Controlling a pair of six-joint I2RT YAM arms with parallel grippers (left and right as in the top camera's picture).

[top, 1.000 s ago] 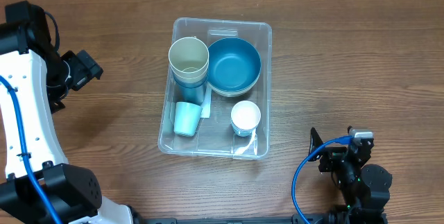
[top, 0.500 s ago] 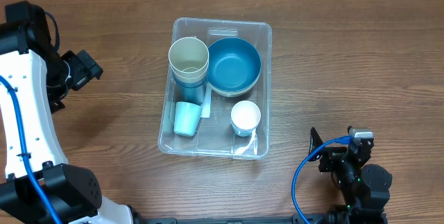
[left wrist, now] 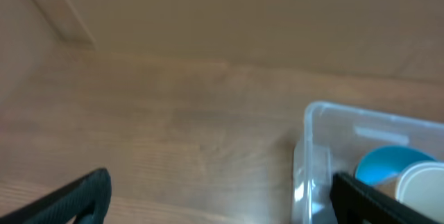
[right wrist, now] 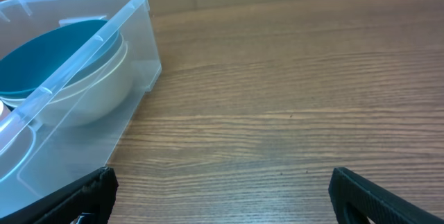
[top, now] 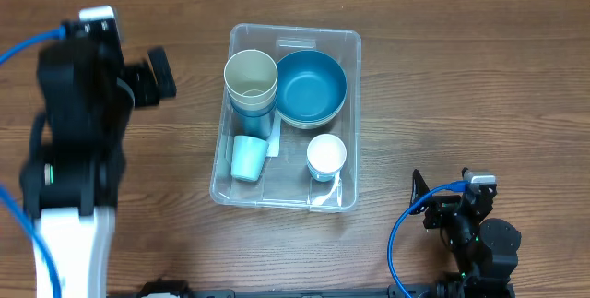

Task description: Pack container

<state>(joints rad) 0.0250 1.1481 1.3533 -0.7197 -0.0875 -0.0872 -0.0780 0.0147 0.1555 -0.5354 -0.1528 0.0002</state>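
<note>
Your left gripper [left wrist: 218, 191] has its jaws spread wide: in the left wrist view the two dark fingertips [left wrist: 87, 195] sit at opposite bottom corners with bare wood between them and nothing held. From overhead, that gripper [top: 162, 75] hangs over the table [top: 461, 77] to the left of the container [top: 293, 30], apart from it and about level with its far half; the arm behind it is blurred. Your right gripper [right wrist: 222, 189] is spread just as wide and also empty. It sits low near the table's front edge [top: 454, 208], off the container's near right corner and not touching it. The container, a clear bin, stands near the middle of the table with its long side running away from you. Inside, a stack of cups [top: 251, 77] fills the far left corner, with a blue bowl [top: 312, 86] touching it on the right. The right wrist view shows that bowl nested in a paler bowl [right wrist: 90, 99]. In the near half, a small light-blue cup [top: 247, 158] lies on the left and a small white cup [top: 326, 154] stands on the right.
</note>
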